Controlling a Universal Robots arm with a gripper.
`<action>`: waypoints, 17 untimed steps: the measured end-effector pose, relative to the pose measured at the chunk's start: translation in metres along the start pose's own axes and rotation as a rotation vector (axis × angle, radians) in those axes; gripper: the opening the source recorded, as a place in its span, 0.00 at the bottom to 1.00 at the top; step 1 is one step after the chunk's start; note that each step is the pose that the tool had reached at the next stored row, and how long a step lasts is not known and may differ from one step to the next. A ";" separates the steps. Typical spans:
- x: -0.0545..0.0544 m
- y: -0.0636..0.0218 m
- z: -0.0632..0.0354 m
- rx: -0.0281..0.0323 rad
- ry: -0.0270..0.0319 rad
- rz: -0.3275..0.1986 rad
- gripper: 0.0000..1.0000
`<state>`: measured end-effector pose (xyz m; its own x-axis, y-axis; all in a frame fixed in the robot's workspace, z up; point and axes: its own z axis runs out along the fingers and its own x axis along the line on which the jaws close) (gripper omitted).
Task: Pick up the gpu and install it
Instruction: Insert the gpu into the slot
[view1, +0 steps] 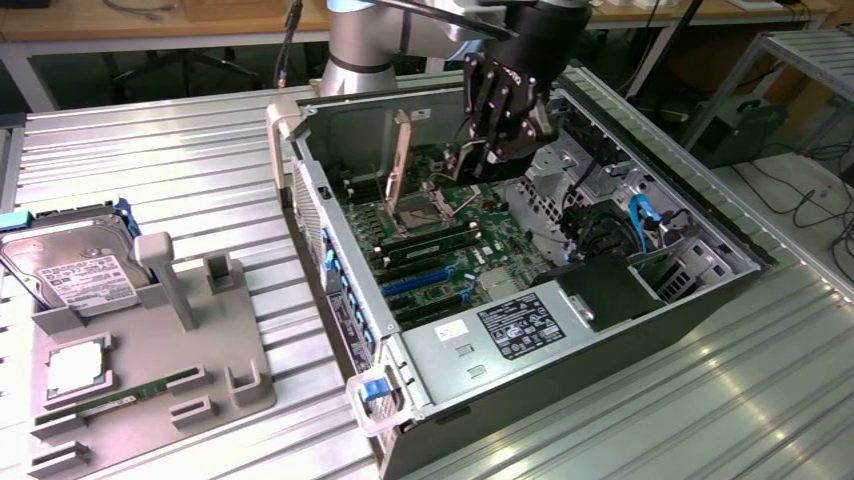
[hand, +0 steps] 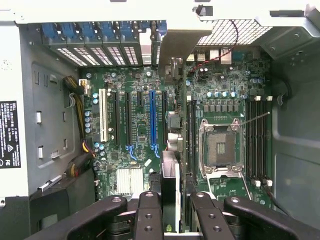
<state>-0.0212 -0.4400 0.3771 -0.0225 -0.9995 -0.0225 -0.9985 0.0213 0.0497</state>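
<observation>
GPU is held edge-on in narrowed jaws above the motherboard; if misaligned with the blue slot, it could jam or strike components.

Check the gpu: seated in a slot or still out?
Out. The gpu hangs edge-on between the fingers of the gripper, above the motherboard; the blue slot is empty.

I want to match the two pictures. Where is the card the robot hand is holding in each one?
Exterior view: the card hangs under the gripper, inside the open computer case, above the green board.
Wrist view: the card is seen edge-on between the black fingers.
Shared landmark: the long blue slot on the board.
</observation>
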 end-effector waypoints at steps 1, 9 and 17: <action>0.000 0.0000 0.0004 0.0000 0.0000 0.000 0.27; 0.000 -0.0004 0.0094 -0.0004 0.0000 0.000 0.27; 0.001 -0.0009 0.0223 -0.0008 0.0017 -0.031 0.27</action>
<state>-0.0215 -0.4401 0.3547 0.0085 -0.9997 -0.0224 -0.9987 -0.0096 0.0499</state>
